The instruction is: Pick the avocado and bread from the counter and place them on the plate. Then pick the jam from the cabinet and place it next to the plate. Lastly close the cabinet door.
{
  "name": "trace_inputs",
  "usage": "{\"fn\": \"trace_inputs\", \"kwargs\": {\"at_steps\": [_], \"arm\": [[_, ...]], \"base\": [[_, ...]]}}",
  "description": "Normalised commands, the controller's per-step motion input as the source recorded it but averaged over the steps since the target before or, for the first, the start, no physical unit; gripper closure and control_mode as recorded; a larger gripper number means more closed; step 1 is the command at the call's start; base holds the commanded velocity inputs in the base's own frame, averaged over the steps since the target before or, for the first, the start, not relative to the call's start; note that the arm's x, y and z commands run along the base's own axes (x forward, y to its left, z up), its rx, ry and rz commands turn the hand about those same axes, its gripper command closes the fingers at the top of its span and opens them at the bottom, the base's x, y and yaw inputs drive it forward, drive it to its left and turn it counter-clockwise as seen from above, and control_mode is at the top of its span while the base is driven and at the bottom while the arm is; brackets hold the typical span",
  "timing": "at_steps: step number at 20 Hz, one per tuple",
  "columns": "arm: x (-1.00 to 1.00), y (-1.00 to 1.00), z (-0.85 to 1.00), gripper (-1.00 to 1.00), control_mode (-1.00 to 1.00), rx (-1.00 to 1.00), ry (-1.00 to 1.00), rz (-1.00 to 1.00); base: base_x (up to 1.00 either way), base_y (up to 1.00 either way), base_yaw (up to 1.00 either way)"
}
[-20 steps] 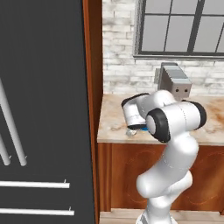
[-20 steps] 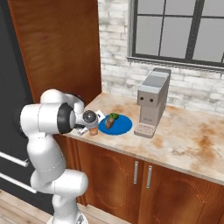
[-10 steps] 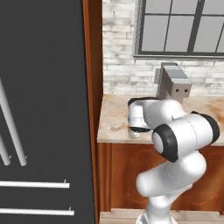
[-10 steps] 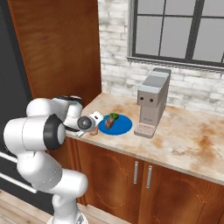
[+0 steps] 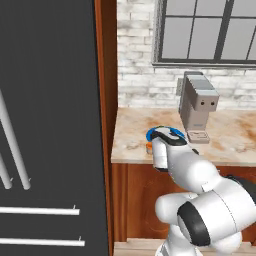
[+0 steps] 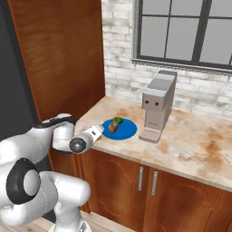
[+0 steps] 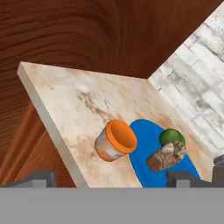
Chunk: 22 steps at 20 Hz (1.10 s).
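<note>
While the gripper (image 7: 111,183) hangs with its jaws spread wide and nothing between them, the hand view shows, from left to right, the beige counter (image 7: 74,100) with its thick pale edge, then the jam (image 7: 115,141), a small orange-lidded jar standing upright on the stone just beside the plate (image 7: 148,148). On that blue plate rest the bread (image 7: 166,157) and the avocado (image 7: 171,137), touching each other. Seen from the right base, the plate (image 6: 128,130) sits left of the grey coffee machine (image 6: 157,106).
</note>
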Motion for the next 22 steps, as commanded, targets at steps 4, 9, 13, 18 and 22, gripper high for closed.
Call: {"fn": "trace_inputs", "kwargs": {"at_steps": [4, 9, 13, 18, 22], "arm": [[-0.05, -0.31, 0.91, -1.00, -1.00, 0.04, 0.01, 0.16], [0.00, -0.31, 0.91, -1.00, -1.00, 0.10, 0.09, 0.21], [-0.02, -0.30, 0.55, -1.00, -1.00, 0.16, 0.17, 0.23], [-0.10, -0.16, 0.22, -1.00, -1.00, 0.05, 0.25, 0.20], [-0.31, -0.01, 0.09, -1.00, -1.00, 0.00, 0.28, 0.11]], "base": [[0.00, 0.00, 0.00], [0.00, 0.00, 0.00], [0.00, 0.00, 0.00], [0.00, 0.00, 0.00], [0.00, 0.00, 0.00]]}}
